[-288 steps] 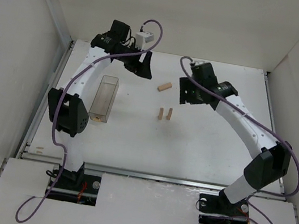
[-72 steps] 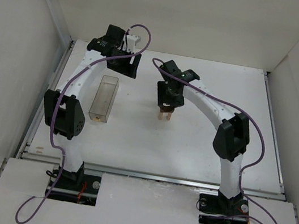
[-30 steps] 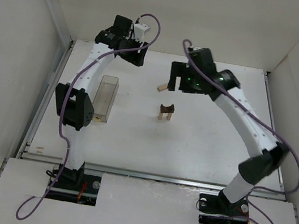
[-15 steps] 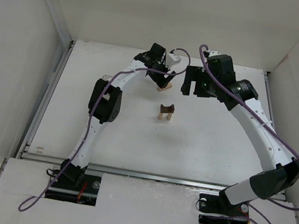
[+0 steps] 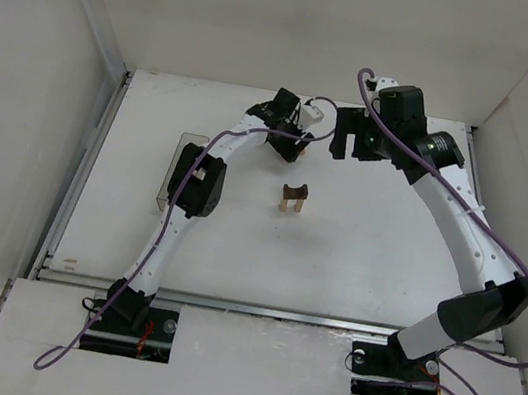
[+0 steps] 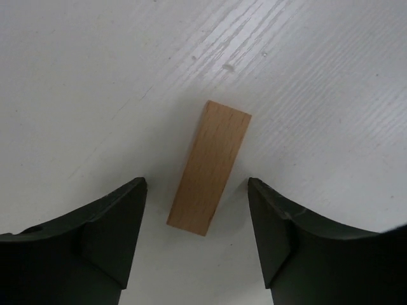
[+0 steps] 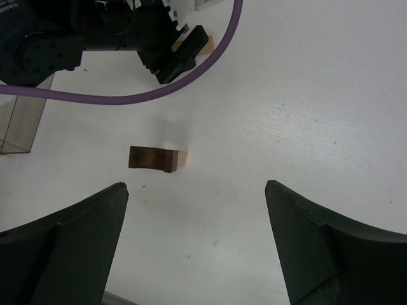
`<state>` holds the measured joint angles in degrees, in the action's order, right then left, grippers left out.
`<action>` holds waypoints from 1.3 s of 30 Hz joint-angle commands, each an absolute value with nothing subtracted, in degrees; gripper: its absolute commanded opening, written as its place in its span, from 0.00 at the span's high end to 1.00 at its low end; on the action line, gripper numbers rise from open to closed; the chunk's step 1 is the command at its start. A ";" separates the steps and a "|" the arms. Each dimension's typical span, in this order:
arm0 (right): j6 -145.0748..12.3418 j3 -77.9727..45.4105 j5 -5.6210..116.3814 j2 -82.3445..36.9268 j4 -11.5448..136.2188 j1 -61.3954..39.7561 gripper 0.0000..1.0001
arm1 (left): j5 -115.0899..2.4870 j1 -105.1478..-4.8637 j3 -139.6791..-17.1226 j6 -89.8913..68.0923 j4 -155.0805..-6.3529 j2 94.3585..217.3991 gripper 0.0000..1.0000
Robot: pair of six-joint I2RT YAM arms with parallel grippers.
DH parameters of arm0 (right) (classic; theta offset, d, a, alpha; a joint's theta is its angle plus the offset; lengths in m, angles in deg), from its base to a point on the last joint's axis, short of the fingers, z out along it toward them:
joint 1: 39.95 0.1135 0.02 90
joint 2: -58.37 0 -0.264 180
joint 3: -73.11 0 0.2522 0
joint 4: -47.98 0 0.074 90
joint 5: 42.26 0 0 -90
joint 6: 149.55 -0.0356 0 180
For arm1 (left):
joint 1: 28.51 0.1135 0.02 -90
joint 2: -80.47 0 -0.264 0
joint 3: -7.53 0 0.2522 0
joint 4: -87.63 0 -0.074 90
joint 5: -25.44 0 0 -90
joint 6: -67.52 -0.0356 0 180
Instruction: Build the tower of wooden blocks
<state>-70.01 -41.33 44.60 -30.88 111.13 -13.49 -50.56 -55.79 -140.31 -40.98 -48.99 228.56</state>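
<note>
The wood block tower stands mid-table as a small arch: two tan uprights with a dark-looking bar on top. It also shows in the right wrist view. One loose tan block lies flat on the table between the fingers of my open left gripper, untouched by either finger. In the top view my left gripper is down around that block, behind the arch. My right gripper is open and empty, raised at the back right of the arch.
A clear plastic box stands at the left, mostly hidden behind my left arm; its corner shows in the right wrist view. White walls close in the table on three sides. My left arm's purple cable hangs near the loose block.
The bar was set on the two uprights and my right gripper lifted away to the back right. My left arm swung from the back left down to the loose block.
</note>
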 commanded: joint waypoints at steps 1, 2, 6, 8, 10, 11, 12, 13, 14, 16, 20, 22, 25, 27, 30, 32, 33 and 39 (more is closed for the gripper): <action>-67.81 -44.27 45.45 -32.06 110.78 -15.07 0.06 | -45.40 -55.93 -141.59 -39.97 -47.15 228.13 0.40; -67.29 -44.88 45.98 -32.07 110.78 -15.07 0.06 | -44.88 -55.93 -141.58 -39.97 -47.15 228.13 0.49; -66.76 -45.50 47.12 -32.68 110.78 -16.30 0.06 | -46.36 -55.93 -140.97 -41.19 -47.15 228.13 0.94; -66.76 -45.50 47.73 -33.30 110.78 -16.83 0.06 | -48.03 -55.93 -139.92 -41.81 -47.15 226.99 1.00; -66.76 -45.50 48.52 -33.30 110.78 -16.83 0.06 | -50.23 -55.93 -139.39 -44.00 -47.15 225.94 1.00; -66.76 -45.50 48.53 -33.30 110.18 -16.83 0.06 | -50.76 -55.93 -138.69 -44.88 -47.15 224.19 1.00; -66.76 -44.98 49.05 -33.30 110.17 -17.35 0.06 | -51.81 -55.93 -138.68 -45.76 -47.15 223.04 1.00; -66.76 -44.97 49.06 -33.30 109.56 -17.36 0.06 | -51.82 -55.93 -138.07 -46.73 -47.15 221.81 1.00; -66.76 -44.45 49.06 -33.30 109.55 -17.36 0.06 | -51.82 -55.93 -138.07 -48.83 -47.15 219.10 1.00; -66.24 -43.22 49.06 -32.78 108.77 -17.36 0.06 | -51.82 -55.93 -138.07 -50.95 -47.15 216.28 1.00; -65.71 -39.71 49.67 -31.54 106.05 -18.41 0.06 | -51.12 -55.93 -138.07 -55.60 -43.39 209.51 1.00; -65.70 -37.42 50.38 -30.05 104.99 -18.94 0.06 | -50.25 -55.93 -138.07 -57.01 -41.10 206.00 1.00; -65.70 -34.87 51.69 -28.82 103.67 -19.47 0.06 | -47.08 -55.93 -138.59 -59.47 -35.21 202.04 1.00; -65.09 -34.25 52.40 -28.82 103.05 -19.47 0.06 | -43.31 -56.54 -138.59 -61.49 -31.78 200.36 1.00; -63.95 -32.49 52.40 -27.67 102.44 -19.47 0.06 | -41.72 -58.82 -137.11 -62.65 -25.28 197.81 1.00; -63.95 -30.66 52.40 -25.40 101.56 -19.47 0.06 | -40.67 -60.05 -133.68 -60.72 -23.77 196.67 1.00; -63.95 -30.13 52.40 -24.69 101.56 -20.08 0.06 | -38.92 -60.76 -132.46 -59.41 -23.77 195.97 1.00; -63.95 -29.06 51.25 -22.75 101.20 -21.31 0.06 | -38.01 -63.22 -123.40 -53.59 -28.08 194.73 1.00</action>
<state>-64.66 -29.05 51.53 -24.63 104.50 -20.55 -40.03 -62.46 -125.89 -56.04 -29.14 195.21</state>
